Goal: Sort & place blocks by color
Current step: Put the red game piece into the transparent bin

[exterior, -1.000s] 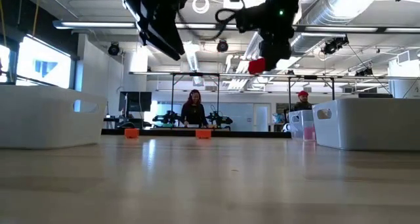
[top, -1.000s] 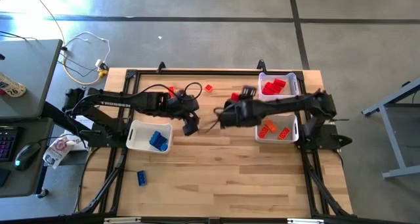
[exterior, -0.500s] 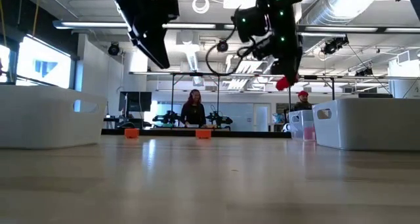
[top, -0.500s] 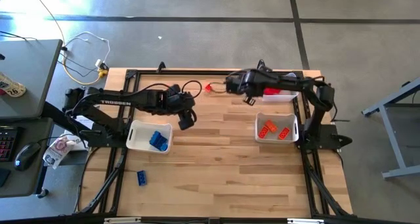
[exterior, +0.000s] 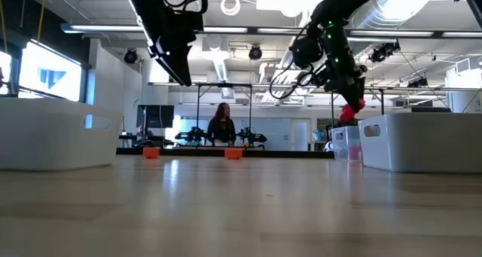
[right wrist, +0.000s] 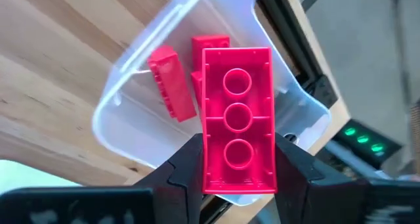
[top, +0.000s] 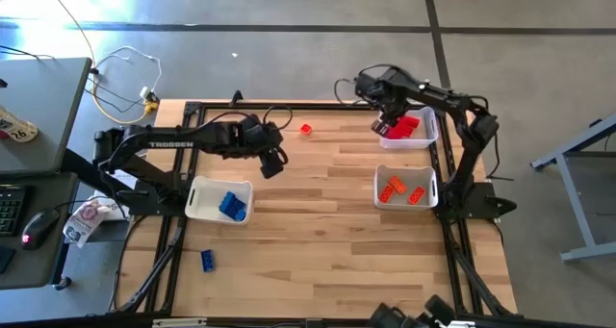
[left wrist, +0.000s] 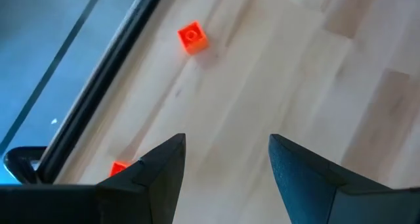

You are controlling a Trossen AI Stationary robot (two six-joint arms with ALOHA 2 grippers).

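Jaws of the right gripper (right wrist: pixel 237 159) clamp a red brick (right wrist: pixel 237 129) above the clear bin (right wrist: pixel 118 99) of red bricks (top: pixel 406 126); best to release only once centred inside its rim. Three hollow tubes run along its glossy underside. Left gripper (left wrist: pixel 226 161), jaws apart, hangs over the worktop (top: pixel 318 232) near a small orange block (left wrist: pixel 191 37).

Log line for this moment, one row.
right claw: shut on red block, over red bin | left claw: open, above table near far edge | loose orange block ahead of it
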